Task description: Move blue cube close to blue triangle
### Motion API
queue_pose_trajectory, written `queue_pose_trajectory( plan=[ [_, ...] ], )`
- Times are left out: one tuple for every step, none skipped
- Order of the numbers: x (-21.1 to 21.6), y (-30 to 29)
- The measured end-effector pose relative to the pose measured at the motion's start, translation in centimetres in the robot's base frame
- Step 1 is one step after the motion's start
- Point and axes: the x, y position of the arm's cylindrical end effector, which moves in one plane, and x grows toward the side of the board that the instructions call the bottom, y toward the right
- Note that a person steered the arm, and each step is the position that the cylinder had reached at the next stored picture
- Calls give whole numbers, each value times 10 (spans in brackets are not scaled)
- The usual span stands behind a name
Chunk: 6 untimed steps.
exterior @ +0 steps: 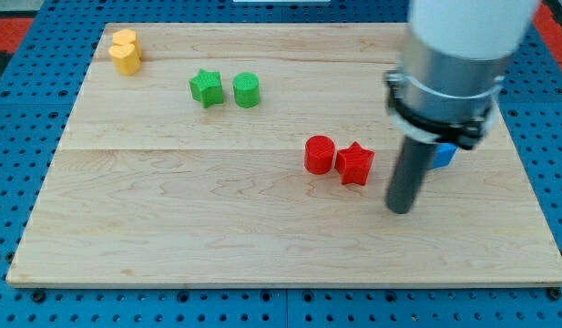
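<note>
A blue block [444, 155] shows only as a small patch at the view's right, mostly hidden behind the arm; I cannot tell its shape. No second blue block is visible. My tip [401, 210] rests on the board just below and left of that blue patch, and to the right of the red star [354, 163]. The arm's grey and white body [454, 64] covers the board's upper right.
A red cylinder [319, 154] touches the red star's left side. A green star [206, 87] and green cylinder [247, 90] sit at upper middle-left. A yellow block [126, 53] lies near the wooden board's [171, 228] top-left corner.
</note>
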Motion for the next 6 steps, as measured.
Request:
queue_pose_trajectory(
  plan=[
    [-37,36],
    [-84,29],
    [-129,29],
    [-168,29],
    [-167,36],
    [-155,54]
  ],
)
